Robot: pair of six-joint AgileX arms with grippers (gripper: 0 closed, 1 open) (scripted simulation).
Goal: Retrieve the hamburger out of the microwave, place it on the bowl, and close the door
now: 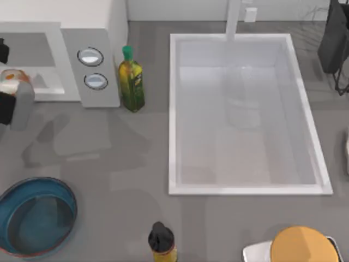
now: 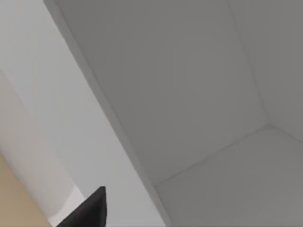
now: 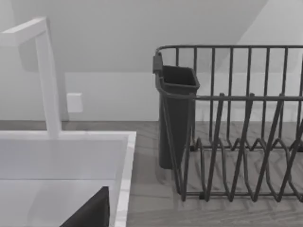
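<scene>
The white microwave point(image 1: 98, 33) stands at the table's back left, its grey cavity point(image 2: 189, 94) open toward the front. At the cavity's mouth, by the table's left edge, my left gripper point(image 1: 4, 82) is open by the hamburger point(image 1: 11, 78), a pale cream lump with orange patches. In the left wrist view the microwave's frame lies close beside a black fingertip point(image 2: 90, 210). The teal-blue bowl point(image 1: 35, 218) sits at the front left, well in front of the gripper. The door is out of view. My right arm point(image 1: 347, 147) stays parked at the table's right edge.
A green-capped yellow bottle point(image 1: 131, 82) stands right of the microwave's knobs. A white sink point(image 1: 173, 109) with a faucet point(image 1: 233, 19) takes the middle. A dark-capped bottle point(image 1: 162, 243) and an orange disc on a white base point(image 1: 302, 245) sit at the front. A dark dish rack point(image 3: 236, 123) stands back right.
</scene>
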